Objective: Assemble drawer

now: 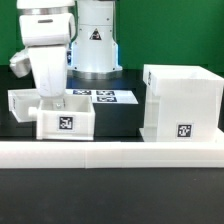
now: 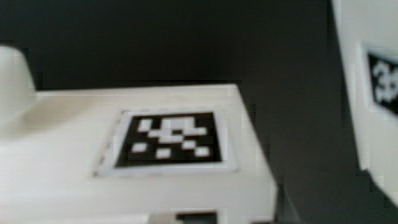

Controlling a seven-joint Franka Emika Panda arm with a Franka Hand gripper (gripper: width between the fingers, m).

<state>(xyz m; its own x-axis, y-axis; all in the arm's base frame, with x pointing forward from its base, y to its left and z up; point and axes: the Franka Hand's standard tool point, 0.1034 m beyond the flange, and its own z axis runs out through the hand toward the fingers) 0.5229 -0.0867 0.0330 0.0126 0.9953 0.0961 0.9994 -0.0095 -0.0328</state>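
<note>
The drawer is in three white parts. The large cube-shaped shell point(image 1: 181, 100) stands at the exterior view's right, with a tag low on its front. One small tray point(image 1: 66, 122) with a tag on its front stands at the left, and the second tray point(image 1: 24, 102) lies behind and left of it. My gripper point(image 1: 50, 104) reaches down at the near tray's back left corner, and its fingertips are hidden behind the tray wall. The wrist view shows a tagged white tray face point(image 2: 173, 140) very close and the shell's edge point(image 2: 375, 75).
The long low white rail point(image 1: 110, 152) runs across the front of the black table. The marker board point(image 1: 106, 97) lies flat between the trays and the shell, in front of the arm's base point(image 1: 95, 45).
</note>
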